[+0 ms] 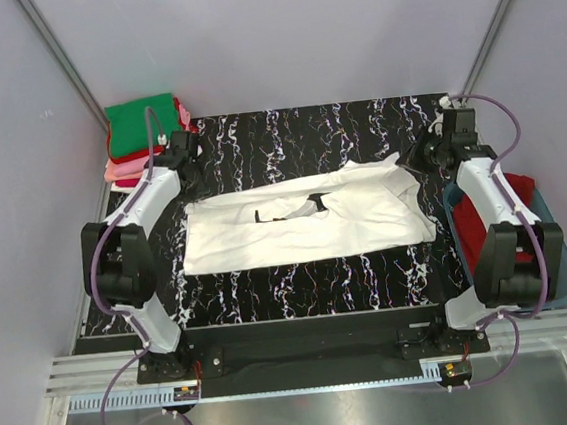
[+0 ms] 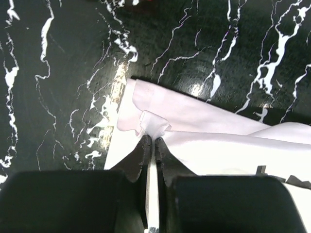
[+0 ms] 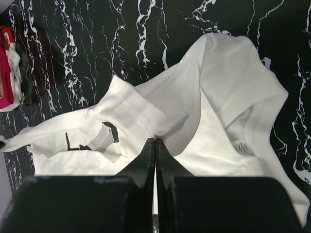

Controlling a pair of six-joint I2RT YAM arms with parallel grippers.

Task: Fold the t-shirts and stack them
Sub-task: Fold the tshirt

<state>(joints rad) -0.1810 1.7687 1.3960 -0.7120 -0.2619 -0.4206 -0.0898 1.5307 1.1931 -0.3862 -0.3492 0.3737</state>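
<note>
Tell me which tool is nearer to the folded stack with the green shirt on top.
Left. The left tool pinches the white t-shirt close beside the stack. The right tool pinches the shirt's opposite end, across the table.

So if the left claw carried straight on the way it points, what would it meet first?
The left claw is shut on a pinched fold of the white t-shirt, so that cloth comes first; past its edge lies the black marbled tabletop, though depth is unclear.
</note>
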